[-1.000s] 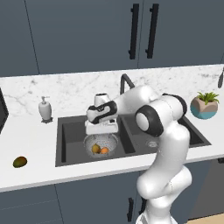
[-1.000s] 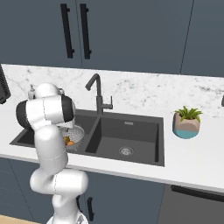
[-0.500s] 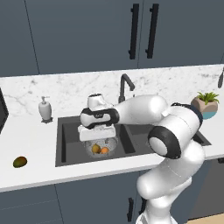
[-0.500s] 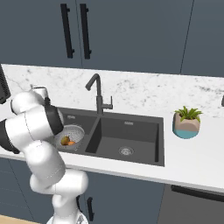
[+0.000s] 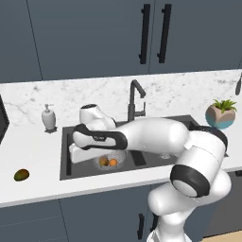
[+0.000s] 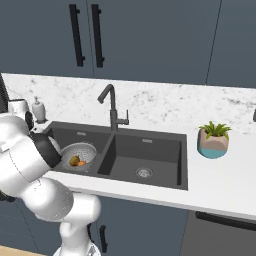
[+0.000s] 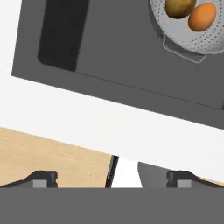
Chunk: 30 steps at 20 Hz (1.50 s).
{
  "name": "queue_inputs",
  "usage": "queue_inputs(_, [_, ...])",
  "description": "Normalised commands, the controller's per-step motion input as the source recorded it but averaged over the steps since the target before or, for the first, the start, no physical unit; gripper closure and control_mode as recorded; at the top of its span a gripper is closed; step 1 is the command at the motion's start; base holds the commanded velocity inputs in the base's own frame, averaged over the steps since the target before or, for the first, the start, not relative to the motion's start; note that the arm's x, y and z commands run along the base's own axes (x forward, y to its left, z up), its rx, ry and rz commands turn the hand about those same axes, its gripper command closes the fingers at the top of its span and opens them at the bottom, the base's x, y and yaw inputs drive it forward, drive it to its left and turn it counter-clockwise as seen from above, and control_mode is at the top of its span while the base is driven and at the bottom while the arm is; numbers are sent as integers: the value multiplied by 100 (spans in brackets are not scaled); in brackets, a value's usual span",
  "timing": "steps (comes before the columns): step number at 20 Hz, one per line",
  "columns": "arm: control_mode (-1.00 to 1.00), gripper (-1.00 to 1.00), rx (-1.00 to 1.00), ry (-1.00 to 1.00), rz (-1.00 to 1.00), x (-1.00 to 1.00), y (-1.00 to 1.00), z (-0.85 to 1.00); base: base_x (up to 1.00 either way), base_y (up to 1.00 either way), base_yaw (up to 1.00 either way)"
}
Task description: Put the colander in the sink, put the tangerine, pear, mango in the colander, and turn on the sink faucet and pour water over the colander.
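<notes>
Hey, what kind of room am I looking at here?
Most likely a kitchen: a dark double sink with a tall faucet set in a white counter, and a colander of fruit in the basin.

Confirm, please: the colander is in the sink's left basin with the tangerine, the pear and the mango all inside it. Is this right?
Not quite. The colander is in the left basin of the sink with the tangerine and the pear inside, but the mango lies on the counter, left of the sink. The left base view shows it.
</notes>
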Motion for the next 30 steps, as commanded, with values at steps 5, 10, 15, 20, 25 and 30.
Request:
queue_inputs(5, [-100,-100,6,0,27,-13,66,24,0,0,0])
queue_inputs(10, [-100,-100,5,0,28,0,64,9,0,0,0])
queue_inputs(15, [-100,-100,1,0,62,-2,42,1,0,0,0])
queue_inputs(20, [-100,-100,-1,-11,67,-4,24,0,0,0,0])
queue_inputs(25, [-100,-100,10,-1,-5,0,20,0,0,0,0])
queue_inputs(30, [-100,-100,21,0,-79,0,28,-3,0,0,0])
